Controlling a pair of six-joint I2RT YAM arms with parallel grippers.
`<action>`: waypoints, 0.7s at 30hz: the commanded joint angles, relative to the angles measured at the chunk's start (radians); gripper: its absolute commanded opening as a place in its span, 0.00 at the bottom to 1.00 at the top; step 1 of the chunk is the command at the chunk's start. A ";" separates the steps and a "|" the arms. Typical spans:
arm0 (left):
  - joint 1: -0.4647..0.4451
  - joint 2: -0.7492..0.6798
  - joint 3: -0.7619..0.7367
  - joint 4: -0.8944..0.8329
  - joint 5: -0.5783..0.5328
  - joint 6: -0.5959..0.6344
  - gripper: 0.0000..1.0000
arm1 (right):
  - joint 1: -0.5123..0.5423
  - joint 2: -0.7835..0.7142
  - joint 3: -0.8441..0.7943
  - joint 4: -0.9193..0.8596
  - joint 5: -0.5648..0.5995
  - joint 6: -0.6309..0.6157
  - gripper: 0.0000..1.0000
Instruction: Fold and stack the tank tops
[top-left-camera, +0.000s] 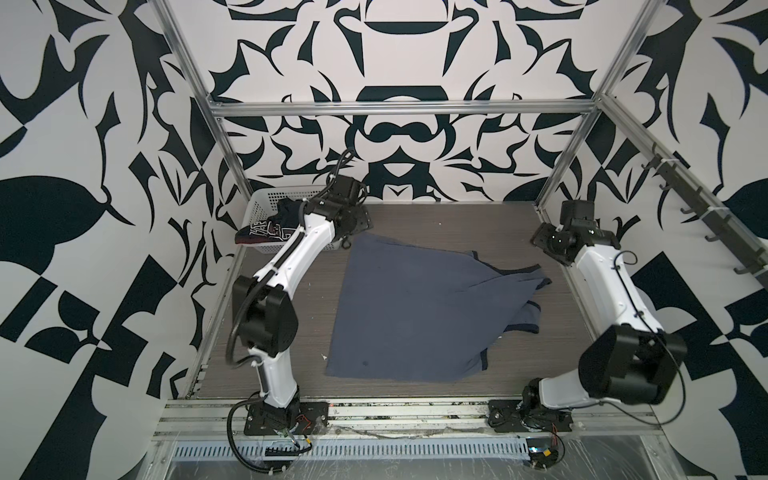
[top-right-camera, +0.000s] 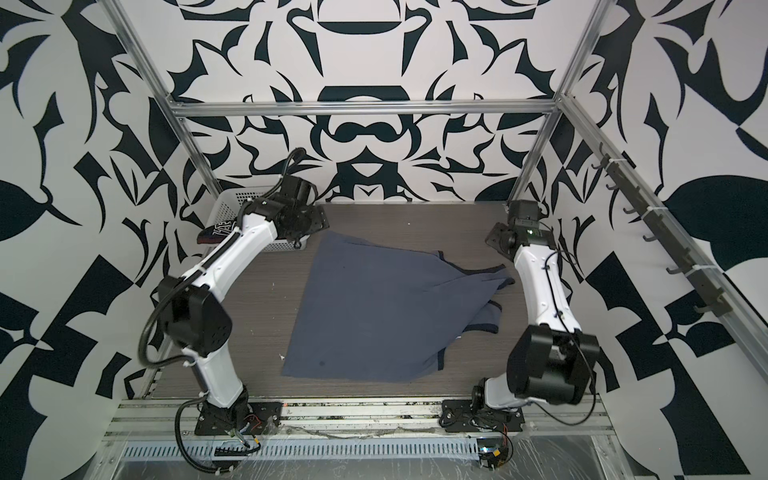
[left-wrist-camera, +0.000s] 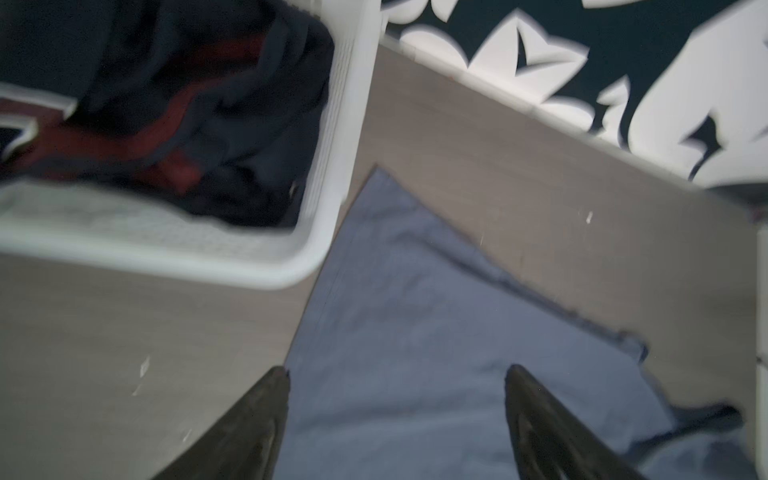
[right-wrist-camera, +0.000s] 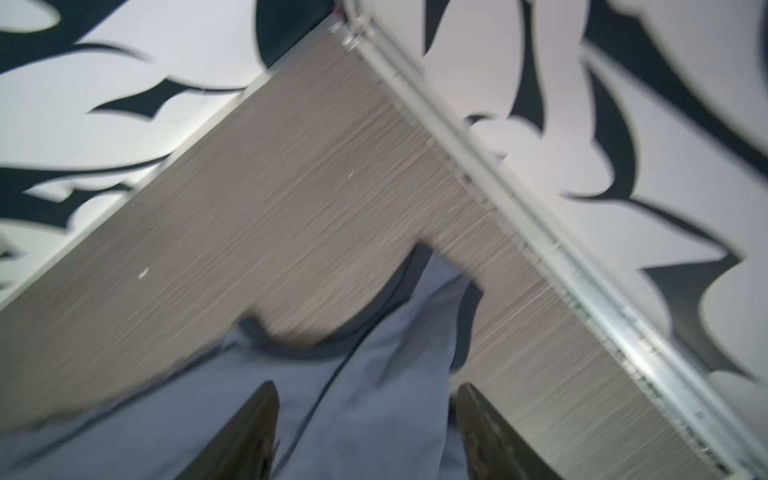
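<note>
A slate grey-blue tank top lies spread on the table, its navy-trimmed straps bunched toward the right. My left gripper hangs open over its far left corner, nothing between the fingers. Over the strap end my right gripper is open too, one finger past the cloth's edge. The dark navy tank top with red trim sits crumpled in the white basket, partly draped over its rim.
The basket stands at the table's far left corner, close to the left wrist. Aluminium frame posts border the wood-grain table. A rail of hooks runs along the right wall.
</note>
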 joint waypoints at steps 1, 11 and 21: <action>-0.037 -0.183 -0.270 -0.048 -0.066 -0.053 0.84 | 0.008 -0.130 -0.160 0.016 -0.200 0.052 0.73; -0.131 -0.515 -0.836 0.025 0.035 -0.242 0.77 | 0.123 -0.240 -0.501 0.035 -0.199 0.056 0.73; -0.226 -0.256 -0.850 0.270 0.107 -0.280 0.72 | 0.249 0.063 -0.441 0.157 -0.152 0.085 0.69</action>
